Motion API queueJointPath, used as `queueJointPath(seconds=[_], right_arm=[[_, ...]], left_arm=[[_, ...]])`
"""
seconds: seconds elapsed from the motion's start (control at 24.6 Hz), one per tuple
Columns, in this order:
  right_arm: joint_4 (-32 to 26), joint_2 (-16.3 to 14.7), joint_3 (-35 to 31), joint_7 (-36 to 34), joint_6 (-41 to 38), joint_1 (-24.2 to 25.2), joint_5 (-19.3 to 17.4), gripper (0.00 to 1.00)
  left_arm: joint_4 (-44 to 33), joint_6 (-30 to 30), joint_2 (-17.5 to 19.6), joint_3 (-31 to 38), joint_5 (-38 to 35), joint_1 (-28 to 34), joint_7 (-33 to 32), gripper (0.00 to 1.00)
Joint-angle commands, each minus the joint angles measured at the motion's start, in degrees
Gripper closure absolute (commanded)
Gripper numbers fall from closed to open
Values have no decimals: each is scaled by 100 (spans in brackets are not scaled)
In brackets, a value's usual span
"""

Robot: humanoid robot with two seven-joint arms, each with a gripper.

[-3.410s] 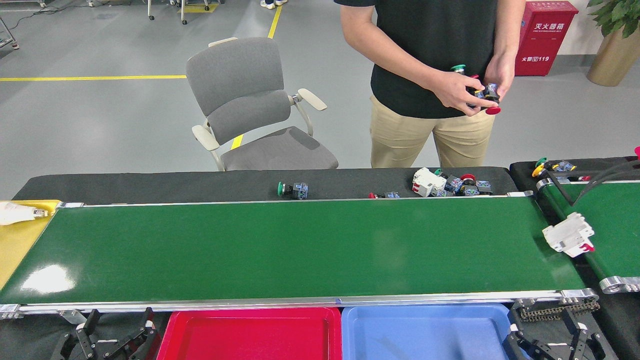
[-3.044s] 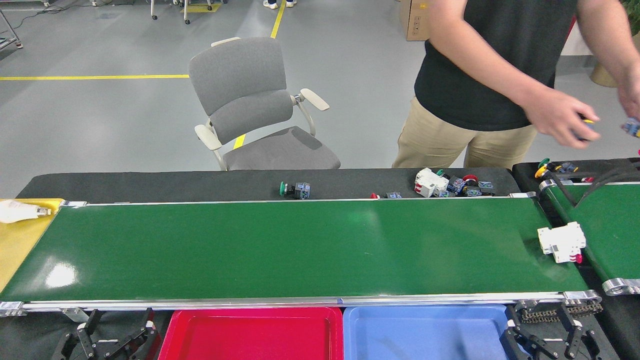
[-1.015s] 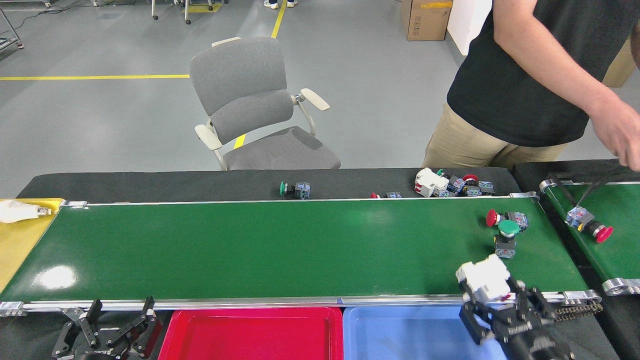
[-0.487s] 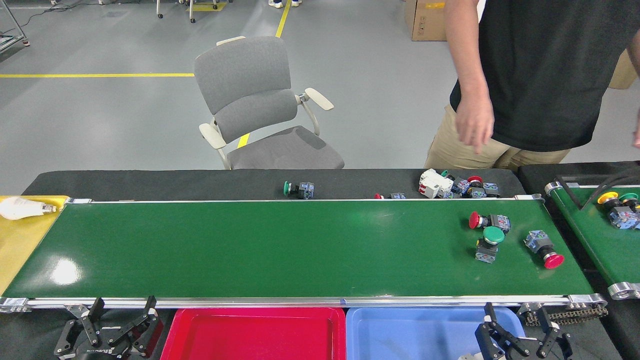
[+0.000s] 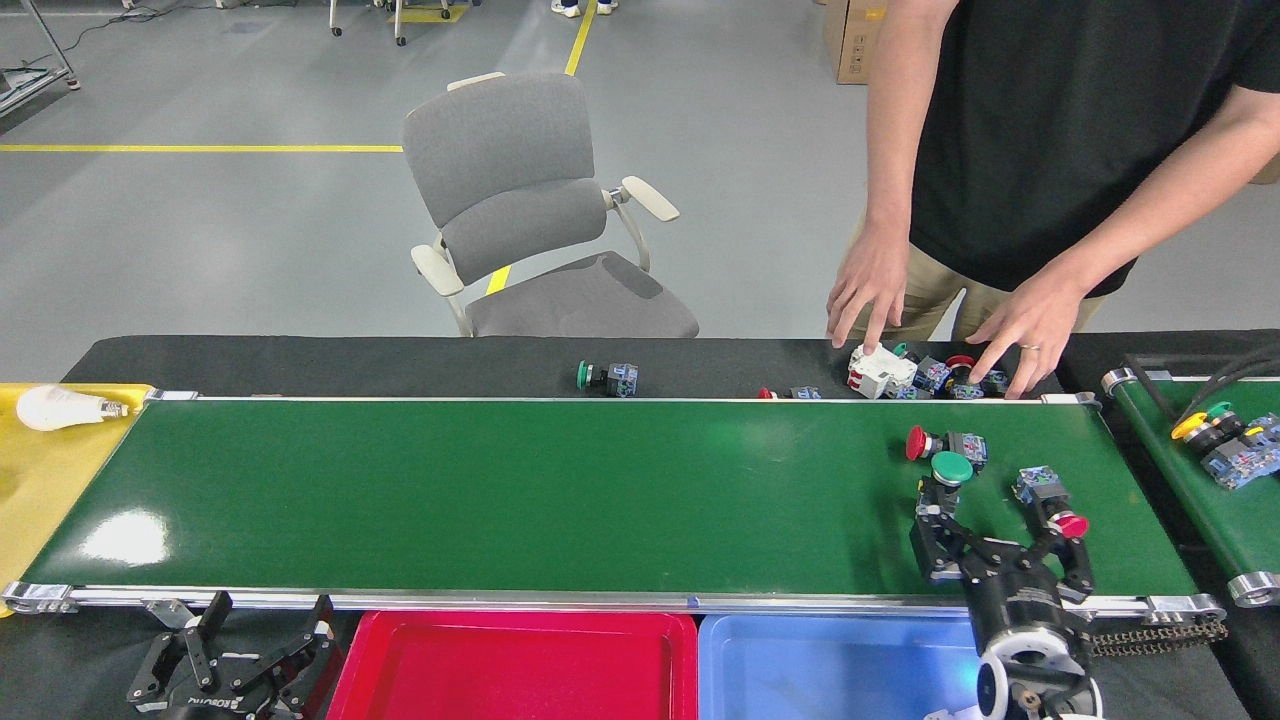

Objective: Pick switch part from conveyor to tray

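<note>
The conveyor (image 5: 520, 490) carries three switch parts at its right end: a red-capped one (image 5: 935, 443) lying on its side, a green-capped one (image 5: 952, 467) just in front of it, and another red-capped one (image 5: 1048, 493) further right. My right gripper (image 5: 1000, 535) stands open over the belt's near edge. One of its fingers (image 5: 932, 530) is right below the green-capped part, and the other is by the right red cap. Nothing is held between them. My left gripper (image 5: 265, 625) is open, low at the bottom left, below the belt. A red tray (image 5: 510, 665) and a blue tray (image 5: 840, 670) lie in front.
A person stands behind the belt with both hands (image 5: 870, 290) on a pile of switch parts (image 5: 915, 372) on the black strip. A lone green switch (image 5: 605, 377) lies there too. A second belt (image 5: 1215, 500) at the right carries more parts. A light bulb (image 5: 60, 407) lies on yellow at the left.
My right gripper moved from beside the blue tray to the belt, between the green-capped and right red-capped parts. The parts drifted left. The person's hands came down onto the pile.
</note>
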Motion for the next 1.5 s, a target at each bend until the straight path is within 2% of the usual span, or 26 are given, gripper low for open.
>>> queueJointPath(seconds=[0.0, 0.12, 0.24, 0.41, 0.53, 0.65, 0.69, 0.73, 0.81, 0.85, 0.97, 1.18, 1.22, 1.34, 1.42, 1.46], right_arm=[[-12, -42, 103, 17, 51, -84, -14, 69], [-12, -157, 121, 17, 43, -58, -32, 84], [-12, -244, 270, 17, 16, -75, -41, 93], [-153, -227, 464, 0, -37, -66, -32, 94], [-777, -236, 1132, -26, -212, 118, -32, 94], [-1629, -253, 1765, -53, -915, 531, -32, 93], [-1744, -253, 1940, -44, -1390, 602, -32, 89], [-1752, -253, 2090, -44, -1997, 619, -32, 76], [-1709, -244, 2230, -44, -2911, 637, 3, 23], [-1682, -244, 2292, -44, -3280, 645, 3, 1], [-1436, -227, 2433, -9, -4150, 637, 3, 1], [-1427, -148, 2186, -18, -4018, 672, -67, 2], [-1568, -113, 1835, -35, -3649, 804, -76, 2], [-2051, 169, 736, -114, -2251, 1630, -85, 2], [-2192, 371, -28, -492, -1400, 2078, -85, 2], [-2192, 397, -213, -659, -1223, 2210, -85, 2]], left_arm=[[-55, 26, 14, 16, -16, -30, 49, 0], [-55, 26, 23, 16, -16, -30, 49, 0], [-47, 43, 23, 25, -7, -39, 49, 0], [-47, 105, 23, 34, 2, -30, 49, 0], [-55, 105, 14, 51, 11, -4, 49, 0], [-64, 105, -21, 69, 11, 5, 49, 0], [-55, 105, -21, 77, 11, 5, 49, 0], [-55, 105, -21, 77, 11, -4, 49, 0], [-29, 105, -12, 51, 11, -83, 49, 0], [-20, 105, -3, 51, 19, -92, 49, 0], [-12, 87, 14, 34, 11, -118, 49, 0], [-29, 96, -12, 34, 19, -92, 49, 0], [-55, 96, -12, 69, 19, -22, 49, 0], [-55, 96, -21, 77, 19, 31, 49, 0], [-73, 96, -21, 86, 19, 31, 49, 0], [-73, 96, -21, 86, 19, 31, 49, 0]])
